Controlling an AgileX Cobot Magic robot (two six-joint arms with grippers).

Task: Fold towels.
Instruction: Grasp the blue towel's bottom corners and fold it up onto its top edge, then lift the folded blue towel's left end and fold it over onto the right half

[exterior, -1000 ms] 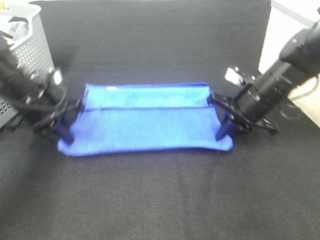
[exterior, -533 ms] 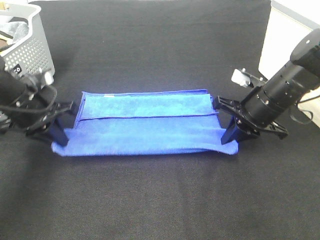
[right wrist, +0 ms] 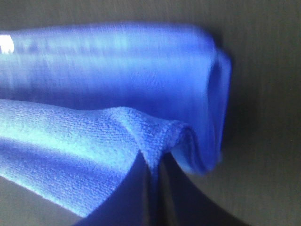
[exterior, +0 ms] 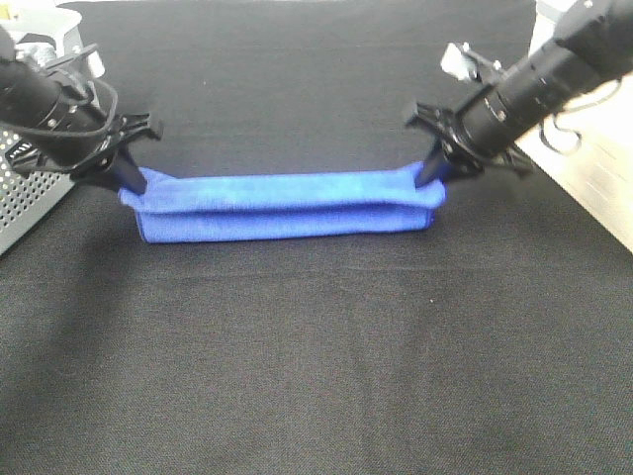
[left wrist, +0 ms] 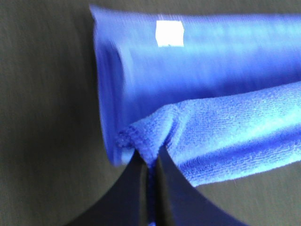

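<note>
The left gripper (exterior: 132,184) is clamped on one end of the blue towel (exterior: 287,205); the right gripper (exterior: 429,179) is clamped on the other end; the towel stretches between them, doubled lengthwise, on the black table (exterior: 316,376).

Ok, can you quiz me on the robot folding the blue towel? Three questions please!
1. True or false: the left claw is shut on one end of the blue towel.
2. What colour is the holey basket beside the left arm? A grey, B red, C green.
3. How many claws grip the towel?
Key: 1 true. 2 A. 3 two: the right claw pinches the other end.
</note>
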